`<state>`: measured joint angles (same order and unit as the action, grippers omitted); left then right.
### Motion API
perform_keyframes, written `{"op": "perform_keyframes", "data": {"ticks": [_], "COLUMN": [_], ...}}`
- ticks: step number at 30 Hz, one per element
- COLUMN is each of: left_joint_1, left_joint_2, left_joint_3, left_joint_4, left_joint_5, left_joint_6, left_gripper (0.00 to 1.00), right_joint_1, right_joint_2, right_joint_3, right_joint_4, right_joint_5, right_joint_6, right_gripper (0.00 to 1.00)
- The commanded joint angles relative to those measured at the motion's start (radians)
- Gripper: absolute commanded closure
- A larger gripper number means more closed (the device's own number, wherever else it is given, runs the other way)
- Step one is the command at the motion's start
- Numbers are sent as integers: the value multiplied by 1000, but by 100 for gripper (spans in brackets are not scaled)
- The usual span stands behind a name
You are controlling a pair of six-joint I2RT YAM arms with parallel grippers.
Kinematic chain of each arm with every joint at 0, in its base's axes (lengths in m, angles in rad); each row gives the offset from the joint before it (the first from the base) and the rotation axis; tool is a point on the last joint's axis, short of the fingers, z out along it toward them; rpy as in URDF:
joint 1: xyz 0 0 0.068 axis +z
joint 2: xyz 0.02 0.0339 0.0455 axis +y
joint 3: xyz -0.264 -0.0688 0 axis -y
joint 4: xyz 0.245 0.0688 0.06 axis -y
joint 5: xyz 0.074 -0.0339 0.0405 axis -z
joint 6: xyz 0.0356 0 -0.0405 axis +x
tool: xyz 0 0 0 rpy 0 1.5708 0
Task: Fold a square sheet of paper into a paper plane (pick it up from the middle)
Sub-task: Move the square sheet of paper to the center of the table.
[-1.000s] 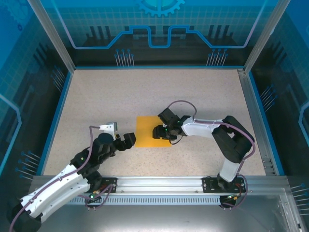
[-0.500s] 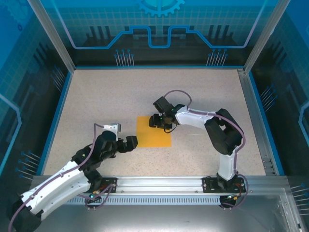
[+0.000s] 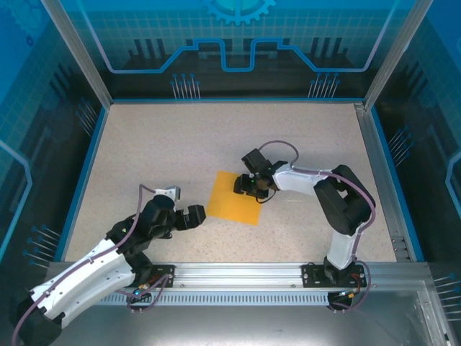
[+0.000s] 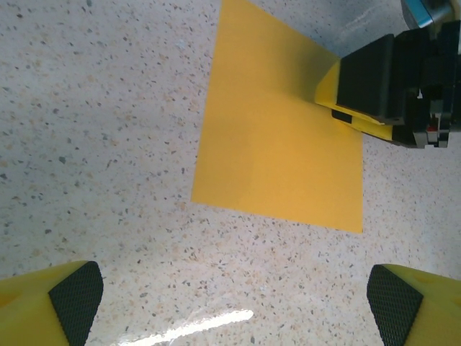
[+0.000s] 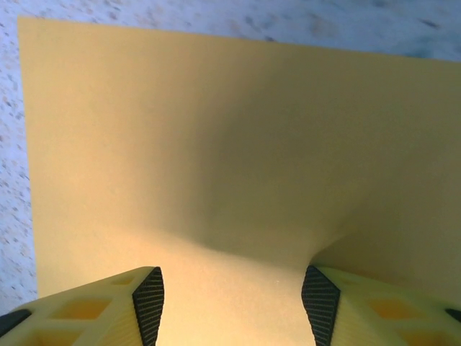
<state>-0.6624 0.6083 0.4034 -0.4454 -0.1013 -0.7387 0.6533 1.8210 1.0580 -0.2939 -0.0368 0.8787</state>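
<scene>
The square sheet of paper [image 3: 234, 200] lies flat on the speckled table, turned so that one corner points to the near right. My right gripper [image 3: 248, 186] stands over its far right part, open. In the right wrist view [image 5: 233, 301] both fingertips rest on the orange sheet [image 5: 230, 144], which bulges slightly between them. My left gripper [image 3: 191, 216] is wide open just off the sheet's near left edge. In the left wrist view [image 4: 234, 299] there is bare table between its pads, with the paper [image 4: 281, 151] ahead and the right gripper [image 4: 374, 86] on the paper's far corner.
The table [image 3: 158, 144] is bordered by a blue rim and clear walls on three sides. An aluminium rail [image 3: 238, 272] carrying both arm bases runs along the near edge. The right arm's elbow [image 3: 349, 205] is folded to the right of the paper.
The paper has turned out of square and slid slightly right under the right gripper, which went to the far edge and came back right. The left gripper has barely shifted.
</scene>
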Motion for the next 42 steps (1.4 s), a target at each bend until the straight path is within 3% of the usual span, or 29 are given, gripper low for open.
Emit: {"op": "perform_keyframes", "data": {"ticks": [1,5,12,19,24,31,37,42], "left_joint_1": [7,6,7,10,47,131,177,196], "left_joint_2": [21,77,244,374,393,367,394,413], "left_joint_3": [11,27,107,150,130,85,85,75], "left_joint_4": [40,93,145,198,232,272,292,287], "left_joint_5": [58,52,32,21,19,34,78,112], "left_joint_6": [-28,-12,51,77,82,94,115,106], "left_gripper": [1,1,2,1,1,1,2,1], "right_joint_1": [-33,-33,-21,-21,-20,-17,-11,37], "right_joint_2": [-21,-47,-160,-239,-260,-348,-242,-203], "right_joint_3": [-48,-2,60,30,20,-87,-35,28], "right_joint_4": [-16,-44,-217,-303,-317,-152,-224,-289], "right_joint_5": [-25,-65,63,142,153,160,72,144], "right_joint_6": [-35,-131,-203,-196,-167,-161,-118,-109], "right_gripper": [41,34,14,1,3,0,1,4]}}
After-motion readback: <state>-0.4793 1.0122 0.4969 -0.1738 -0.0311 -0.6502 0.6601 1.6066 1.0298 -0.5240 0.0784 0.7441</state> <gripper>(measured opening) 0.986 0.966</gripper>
